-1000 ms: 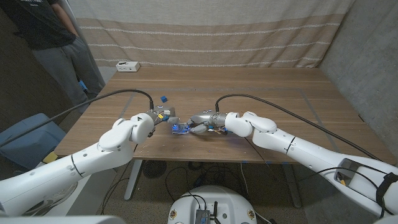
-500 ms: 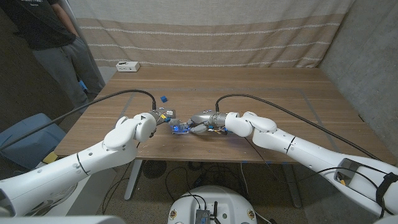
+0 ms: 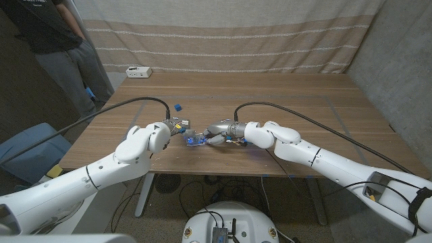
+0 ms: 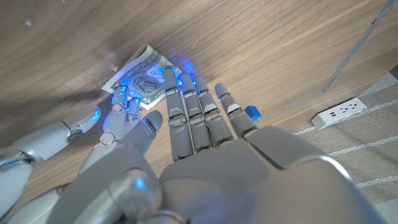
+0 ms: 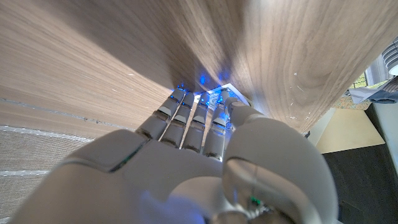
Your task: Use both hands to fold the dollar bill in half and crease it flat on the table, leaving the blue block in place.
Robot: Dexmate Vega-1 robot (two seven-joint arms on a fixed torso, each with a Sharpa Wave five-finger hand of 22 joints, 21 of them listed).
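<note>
Looking down from the head camera, I see both hands meeting near the front middle of the wooden table (image 3: 290, 101). The dollar bill (image 4: 140, 78) lies flat on the wood between them, lit blue by the hand lights. In the head view it shows as a small bright patch (image 3: 196, 140) at the fingertips.

My left hand (image 4: 186, 134) reaches toward the bill with its fingers extended side by side and close together; their tips are at the bill's edge, most of them beside it. The thumb sits apart to the side. I cannot tell whether any finger pinches the paper. In the head view this hand (image 3: 177, 128) comes in from the left.

My right hand (image 3: 217, 131) comes in from the right. Its wrist camera shows the fingers (image 5: 186, 121) extended, pressed together, tips at the bill's edge (image 5: 217, 94). Two of its fingers (image 4: 115, 115) show in the left wrist view, touching the bill.

The blue block (image 3: 177, 106) stands farther back on the table, apart from both hands. A white power strip (image 3: 139, 71) lies at the far left corner. A person (image 3: 50, 34) stands beyond the table's left side.
</note>
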